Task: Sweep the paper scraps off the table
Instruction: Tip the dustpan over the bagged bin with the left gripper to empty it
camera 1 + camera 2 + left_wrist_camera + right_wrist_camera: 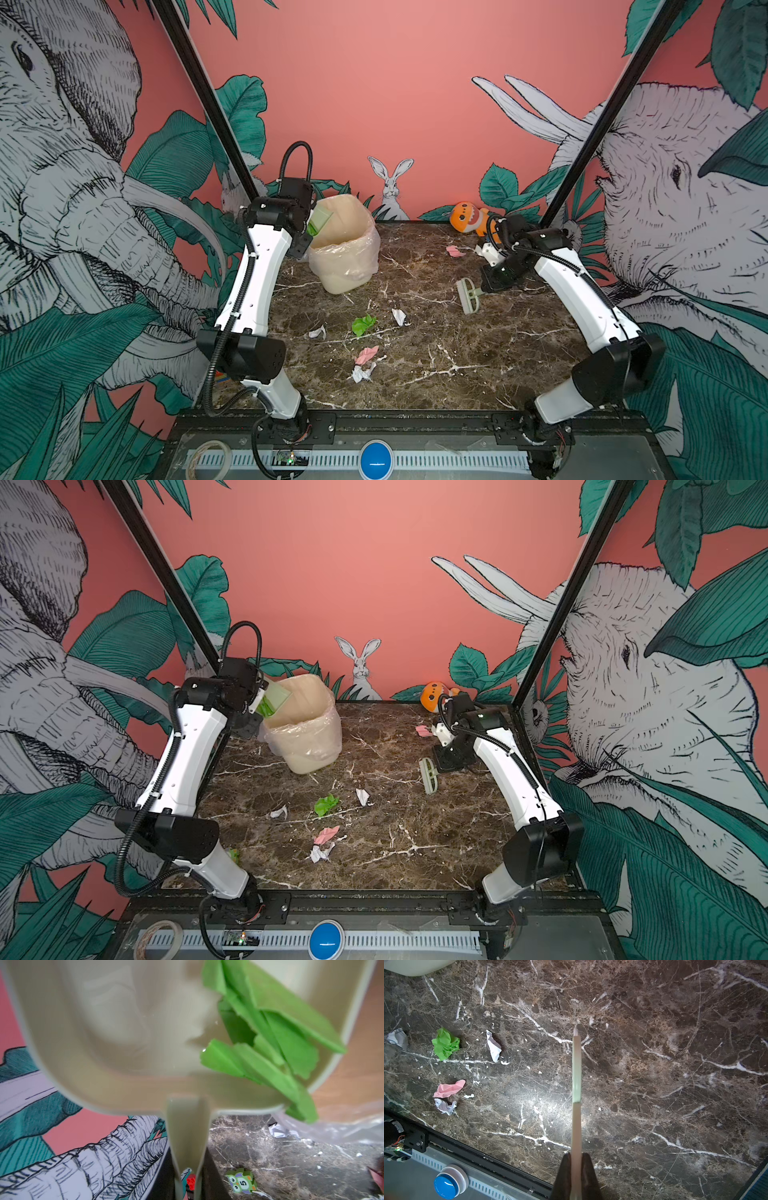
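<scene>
1. Left wrist view is showing the dustpan tilting over the bin, which is standing near the table's far left corner. A green scrap is lying against the pan's handle end and hanging over its rim, so it is risking a drop outside the bin.
2. A clumsy tip is also threatening to knock the light, lined bin.
3. Five paper scraps are lying between the table's middle and its near edge, and a pink one is sitting near the far right corner. A hasty stroke of the brush is likely to scatter them over an edge.
4. The left gripper is carrying the dustpan by its handle, jaws clamped on it.
5. The right gripper is pinching the brush handle, fingers pressing both sides, well apart from the scraps.
</scene>
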### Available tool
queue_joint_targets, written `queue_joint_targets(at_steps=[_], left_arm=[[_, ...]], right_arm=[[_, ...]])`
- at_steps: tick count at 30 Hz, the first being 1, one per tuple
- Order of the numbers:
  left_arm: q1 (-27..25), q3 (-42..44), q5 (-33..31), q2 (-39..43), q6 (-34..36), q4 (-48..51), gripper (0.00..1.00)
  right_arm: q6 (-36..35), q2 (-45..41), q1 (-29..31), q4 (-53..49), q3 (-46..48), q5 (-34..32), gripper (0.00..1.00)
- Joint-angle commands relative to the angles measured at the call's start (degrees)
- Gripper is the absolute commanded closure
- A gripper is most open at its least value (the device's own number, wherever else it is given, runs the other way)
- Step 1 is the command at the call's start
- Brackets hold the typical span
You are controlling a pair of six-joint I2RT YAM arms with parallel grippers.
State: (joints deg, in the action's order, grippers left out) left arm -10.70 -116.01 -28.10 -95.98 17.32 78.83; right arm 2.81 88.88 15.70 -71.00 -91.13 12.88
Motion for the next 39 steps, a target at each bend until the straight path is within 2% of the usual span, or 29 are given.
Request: queue_joint_targets(at_steps=[1, 6, 13, 25, 31, 35, 39], left_arm=[[-1.46, -0.13, -4.96, 1.25, 3.07, -0.86, 0.86], [-3.27, 0.67, -10.18, 0.54, 5.85, -2.89, 0.88], [-5.25, 3.88, -20.52, 1.19, 14.2, -10.32, 0.88], [-8.93, 13.11, -30.67, 3.01, 22.94, -19.71, 0.89], [-11.0, 19.05, -35.08, 4.82, 31.0, -28.23, 0.9], [-12.11, 24.14, -38.44, 7.04, 39.32, -38.0, 0.91], [-12.29, 26.66, -38.96, 9.17, 44.62, -44.26, 0.91]], right_arm=[[-0.41, 0.22, -0.24, -1.07, -1.04, 0.84, 1.0], [-0.44, 0.42, -0.24, -0.98, -1.34, 1.09, 1.0], [-0.41, 0.33, -0.24, -0.63, -0.76, 1.35, 1.0], [-0.63, 0.67, -0.24, -0.76, -1.02, 1.48, 1.0], [-0.87, 0.77, -0.24, -1.31, -1.74, 1.52, 1.0], [-1.15, 0.68, -0.24, -1.51, -1.77, 1.29, 1.0], [-1.11, 0.77, -0.24, -1.44, -1.76, 1.37, 1.0]])
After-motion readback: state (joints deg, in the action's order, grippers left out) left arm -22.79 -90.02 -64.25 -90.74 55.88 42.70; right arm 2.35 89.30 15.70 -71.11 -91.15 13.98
